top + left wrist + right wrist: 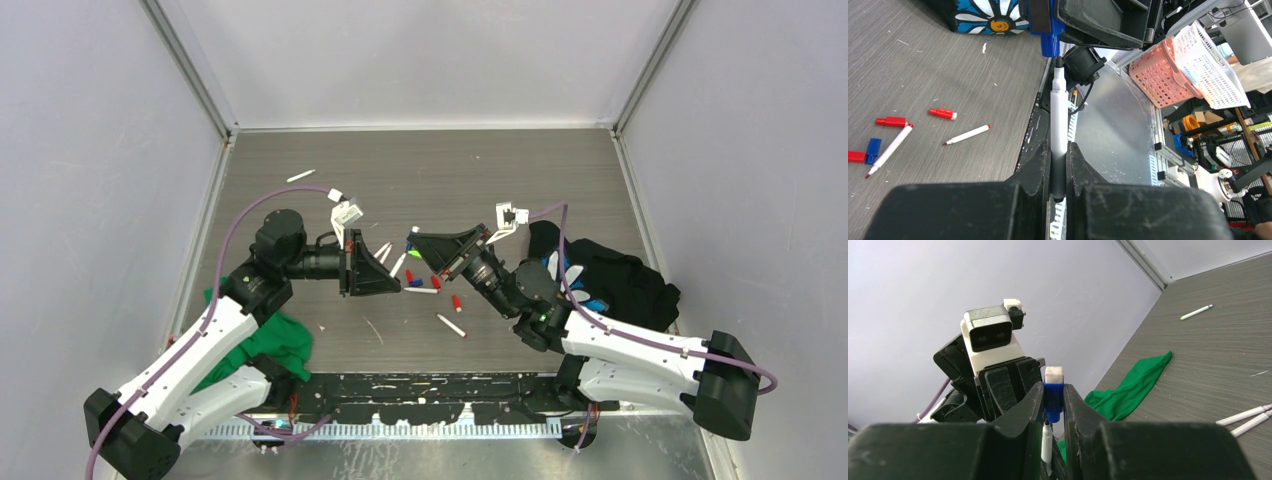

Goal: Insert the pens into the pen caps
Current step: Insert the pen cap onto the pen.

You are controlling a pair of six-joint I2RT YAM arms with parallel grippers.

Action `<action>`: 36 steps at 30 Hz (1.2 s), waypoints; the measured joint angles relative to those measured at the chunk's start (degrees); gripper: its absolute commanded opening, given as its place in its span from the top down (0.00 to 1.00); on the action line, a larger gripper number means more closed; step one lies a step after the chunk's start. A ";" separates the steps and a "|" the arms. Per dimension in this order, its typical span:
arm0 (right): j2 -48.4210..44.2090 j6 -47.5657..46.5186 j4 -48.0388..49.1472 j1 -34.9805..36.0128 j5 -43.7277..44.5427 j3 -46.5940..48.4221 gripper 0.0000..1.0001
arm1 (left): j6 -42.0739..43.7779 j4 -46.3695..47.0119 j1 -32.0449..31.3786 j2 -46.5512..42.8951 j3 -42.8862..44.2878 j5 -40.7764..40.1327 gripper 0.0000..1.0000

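The pen (1059, 117), white with a dark tip, is pinched at its lower end between the closed jaws of the left gripper (1059, 150) and points up at 12 o'clock toward the blue cap (1048, 44), its tip right at the cap's mouth; whether it has entered cannot be told. The right gripper (1053, 389) is clamped on that cap, whose white-plugged end sticks out past the fingers. In the top view the two grippers meet near the middle of the table (500, 180), with loose pens (450, 325) and red caps (457, 302) just around them, a stray pen (300, 176) toward 11 o'clock, a green cloth (270, 340) at 8 o'clock and a black cloth (620, 280) at 4 o'clock. Only the left wrist view shows containers: a pink basket (1158, 75) and a white basket (1210, 62) off the table at 2 o'clock, their contents not discernible. That view also shows the daisy print on the black cloth and a second blue cap (872, 149) at 9 o'clock. The right wrist view alone shows the left arm's camera (988, 337) head-on.
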 measured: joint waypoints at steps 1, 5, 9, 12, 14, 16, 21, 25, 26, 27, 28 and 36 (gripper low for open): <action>0.00 0.11 0.07 0.00 0.00 0.00 0.99 | 0.00 0.00 0.00 0.00 0.00 0.00 1.00; 0.02 0.15 0.24 0.00 0.00 0.00 0.99 | 0.00 0.00 0.00 0.00 0.00 0.00 1.00; 0.02 0.15 0.26 0.00 -0.02 0.00 0.99 | 0.00 0.00 0.00 0.00 0.00 0.00 1.00; 0.02 0.17 0.26 0.00 -0.04 0.00 0.99 | 0.00 0.00 0.00 0.00 0.00 -0.02 1.00; 0.02 0.22 0.26 0.00 -0.04 0.00 0.99 | 0.00 0.00 0.00 0.00 0.00 -0.02 1.00; 0.02 0.35 0.26 0.00 -0.04 0.00 0.99 | 0.00 0.00 0.00 0.00 0.00 -0.04 1.00; 0.02 0.42 0.26 0.00 -0.04 0.00 0.99 | 0.00 0.00 0.00 0.00 0.00 -0.04 1.00; 0.02 0.63 0.26 0.00 -0.07 0.00 0.99 | 0.00 0.00 0.00 0.00 0.00 -0.04 1.00; 0.02 0.68 0.26 0.00 -0.07 0.00 0.99 | 0.00 0.00 0.00 0.00 0.00 -0.04 1.00; 0.02 0.81 0.26 0.00 -0.04 0.00 0.99 | 0.00 -0.02 0.00 0.00 0.00 -0.04 1.00; 0.02 0.83 0.26 0.00 -0.04 0.00 0.99 | 0.00 -0.02 0.00 0.00 0.00 -0.07 1.00; 0.02 1.16 0.28 0.00 -0.04 0.00 0.99 | 0.02 -0.04 0.00 0.02 0.00 -0.09 1.00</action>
